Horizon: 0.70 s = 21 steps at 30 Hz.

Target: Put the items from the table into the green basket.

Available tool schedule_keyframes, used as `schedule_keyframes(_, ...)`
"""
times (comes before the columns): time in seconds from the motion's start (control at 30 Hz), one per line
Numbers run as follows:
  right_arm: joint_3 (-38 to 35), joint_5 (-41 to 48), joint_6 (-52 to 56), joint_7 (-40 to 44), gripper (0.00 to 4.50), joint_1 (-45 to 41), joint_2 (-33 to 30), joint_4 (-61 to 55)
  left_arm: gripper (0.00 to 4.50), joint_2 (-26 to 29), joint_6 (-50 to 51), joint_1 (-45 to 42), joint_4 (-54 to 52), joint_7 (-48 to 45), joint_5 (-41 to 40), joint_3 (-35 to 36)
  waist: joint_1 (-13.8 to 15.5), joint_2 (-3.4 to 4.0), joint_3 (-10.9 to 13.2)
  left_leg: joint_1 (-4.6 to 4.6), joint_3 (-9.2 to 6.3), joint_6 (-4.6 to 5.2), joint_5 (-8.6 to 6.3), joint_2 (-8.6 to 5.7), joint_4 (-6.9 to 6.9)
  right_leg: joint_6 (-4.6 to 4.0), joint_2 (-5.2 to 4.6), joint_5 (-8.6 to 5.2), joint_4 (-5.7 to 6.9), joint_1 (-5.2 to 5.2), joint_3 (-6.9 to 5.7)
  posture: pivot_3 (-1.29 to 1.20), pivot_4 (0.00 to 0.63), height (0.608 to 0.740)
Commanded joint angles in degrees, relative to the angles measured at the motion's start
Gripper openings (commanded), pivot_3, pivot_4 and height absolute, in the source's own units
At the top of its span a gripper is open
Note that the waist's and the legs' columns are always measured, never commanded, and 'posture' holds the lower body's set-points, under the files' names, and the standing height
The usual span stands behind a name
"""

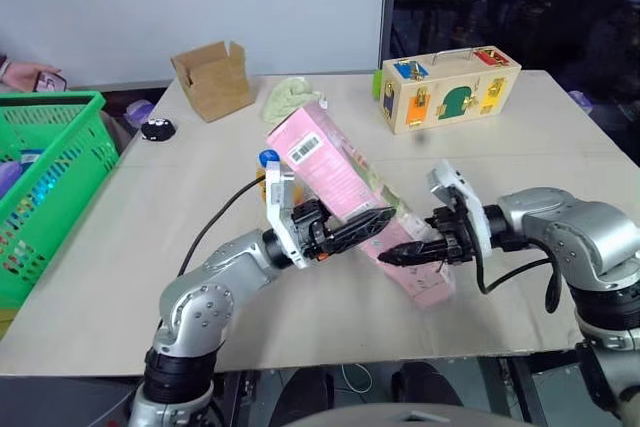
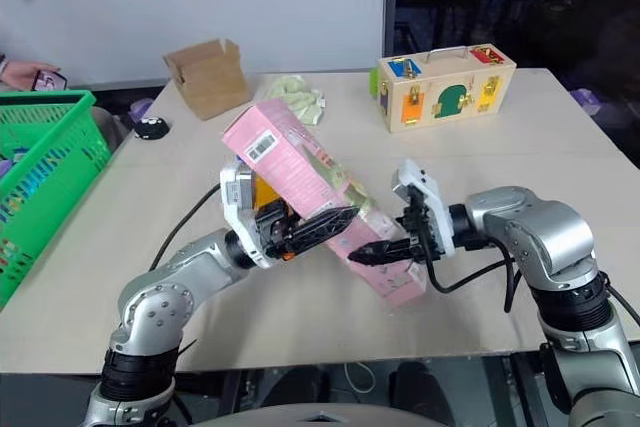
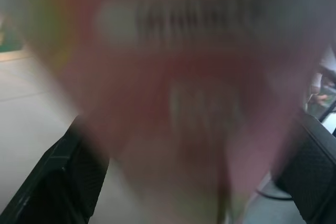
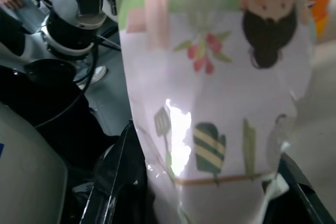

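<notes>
Above the table (image 1: 150, 277) centre, the pink carton (image 1: 330, 172) slants upward toward the basket side, its low end pinched by the right gripper (image 1: 405, 250), the left gripper (image 1: 372, 224) straddling mid-length, fingers wide.

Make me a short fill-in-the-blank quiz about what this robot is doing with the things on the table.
1. The pink carton is held tilted between the robot's two ____.
2. The basket on the robot's left is coloured ____.
3. On the table's far side stand a wooden toy box and an open ____ box.
4. The right gripper grips the carton at its ____ end.

Missing words: grippers; green; cardboard; lower
</notes>
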Motion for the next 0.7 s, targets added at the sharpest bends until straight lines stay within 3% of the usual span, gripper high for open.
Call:
schedule_keyframes(0.03, 0.1, 4.0, -0.7, -0.8, 1.78, -1.8, -0.1, -2.2, 3.14, -1.1, -0.1, -0.6, -1.3, 0.1, -1.7, -0.3, 0.0, 0.00, 0.0, 0.01, 0.00, 0.00, 0.00, 0.00, 0.00, 0.00, 0.01, 0.00, 0.01, 0.00, 0.00, -0.05, 0.000, 0.740)
schedule_keyframes(0.13, -0.8, 7.1, -0.8, -0.7, 2.66, -1.8, 0.1, -2.6, 1.83, -1.6, -0.3, -0.1, -3.1, 1.2, -2.9, 0.5, 0.0, 0.00, 0.0, 0.03, 0.00, 0.00, 0.00, 0.02, 0.00, 0.01, 0.02, -0.01, 0.02, 0.01, 0.00, -0.04, 0.000, 0.740)
schedule_keyframes(0.2, -1.5, 7.5, -1.8, -2.0, 3.46, -1.4, 0.0, -2.9, 1.12, -1.2, -0.6, -0.3, -4.4, 2.2, -3.5, 1.5, 0.0, 0.00, 0.0, 0.03, 0.00, 0.00, 0.00, 0.02, 0.00, 0.01, 0.02, -0.01, 0.01, 0.01, 0.00, -0.04, 0.000, 0.740)
schedule_keyframes(0.23, -1.9, 7.4, -3.1, -2.5, 4.07, -0.9, -0.2, -3.4, 0.69, -0.8, -0.5, -0.3, -5.4, 2.9, -4.2, 2.3, 0.0, 0.00, 0.0, 0.02, 0.00, 0.00, 0.00, 0.02, 0.01, 0.01, 0.02, -0.01, 0.01, 0.01, 0.00, -0.03, 0.000, 0.740)
schedule_keyframes(0.3, -3.2, 5.8, -7.6, -5.0, 4.50, 0.2, 0.1, -4.2, 0.31, 0.7, -0.6, -0.9, -7.6, 4.4, -5.2, 4.1, 0.0, -0.02, 0.0, 0.02, -0.01, 0.00, 0.00, 0.02, 0.00, 0.01, 0.03, -0.01, 0.01, 0.00, 0.00, -0.02, 0.000, 0.740)
schedule_keyframes(0.53, -5.5, 0.6, -25.6, -9.7, 4.50, 3.1, 1.3, -6.1, 0.29, 8.8, -1.7, -3.1, -12.9, 14.3, -15.8, 15.7, 0.2, -0.10, 0.1, 0.02, -0.01, 0.00, 0.00, 0.05, -0.02, 0.02, 0.04, -0.01, 0.01, 0.00, -0.01, 0.03, 0.000, 0.740)
schedule_keyframes(0.7, -3.9, 0.0, -32.3, -12.9, 4.50, 0.5, 7.2, -2.2, 0.29, 16.5, -4.9, -7.7, -7.8, 22.8, -21.6, 28.5, 0.6, -0.27, 0.2, 0.09, -0.03, 0.00, 0.00, 0.11, -0.04, 0.01, 0.09, -0.02, 0.06, 0.00, -0.01, 0.11, 0.000, 0.740)
